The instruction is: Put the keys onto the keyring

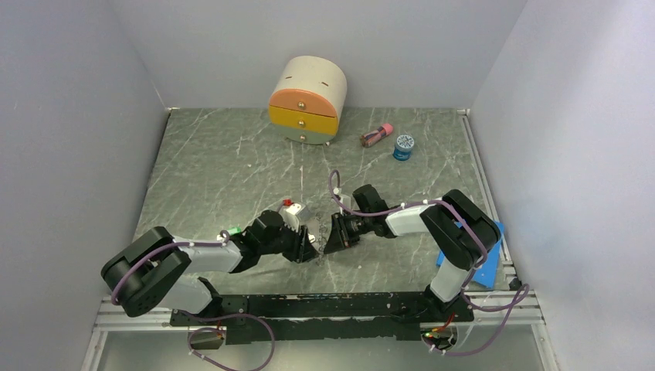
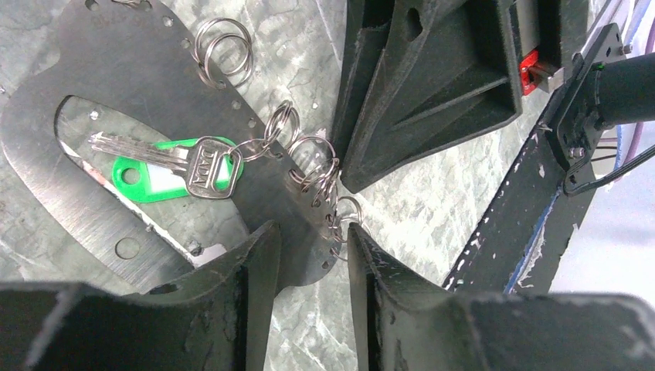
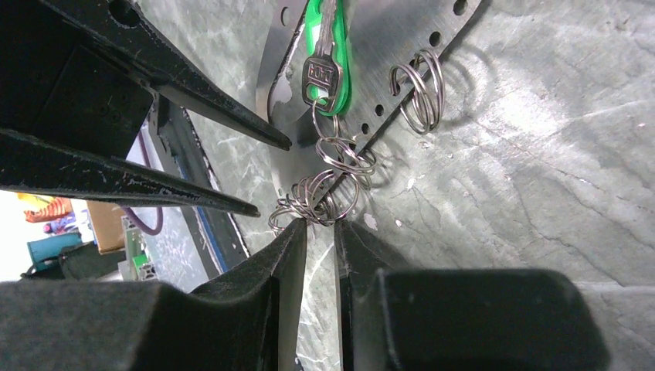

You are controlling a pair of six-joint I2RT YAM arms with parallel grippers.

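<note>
A silvery key (image 2: 207, 174) with a green plastic tag (image 2: 158, 184) lies in the cut-out of a thin metal plate (image 2: 139, 69) with small holes. A chain of silvery split rings, the keyring (image 2: 313, 158), runs from the key's head along the plate's edge. My left gripper (image 2: 307, 239) is open at the plate's narrow end, and plate and rings lie beyond its tips. My right gripper (image 3: 320, 228) is nearly closed, its tips on the ring cluster (image 3: 332, 193). The key (image 3: 320, 73) also shows in the right wrist view. In the top view the grippers (image 1: 305, 246) (image 1: 336, 234) meet tip to tip.
A loose double ring (image 2: 224, 50) sits in a hole at the plate's far edge. A round drawer chest (image 1: 307, 100), a pink tube (image 1: 377, 134) and a blue jar (image 1: 403, 147) stand at the back. A small white block with a red top (image 1: 292, 209) is part of the left gripper's mount.
</note>
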